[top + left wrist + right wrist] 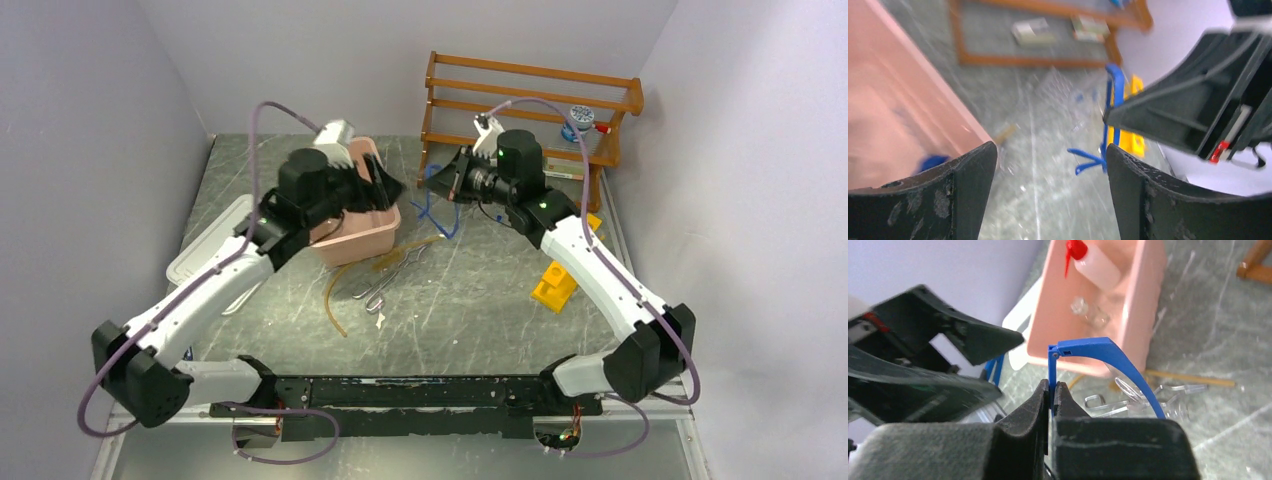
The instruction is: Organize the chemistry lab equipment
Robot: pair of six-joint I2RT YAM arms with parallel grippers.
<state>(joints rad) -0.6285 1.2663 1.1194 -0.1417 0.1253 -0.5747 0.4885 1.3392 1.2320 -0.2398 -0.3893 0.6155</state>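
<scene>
My right gripper [1052, 386] is shut on one thin arm of the blue-framed clear goggles [1098, 347], which hang above the table beside the pink bin [1143, 305]. From above, the goggles [437, 213] dangle under the right gripper [436, 181]. My left gripper [386, 189] hovers open and empty at the bin's right rim, facing the goggles [1113, 95]; nothing lies between its fingers [970, 175]. In the bin lie the red-capped wash bottle [1095, 265] and a small glass [1089, 313]. Metal tongs [385, 283] and amber tubing [340, 290] rest on the table. The yellow rack [555, 285] sits on the right.
A wooden shelf [530, 100] stands at the back right and carries a blue piece [579, 120]. A white tray [205, 255] lies left of the bin. The two grippers are close together over the table's middle back.
</scene>
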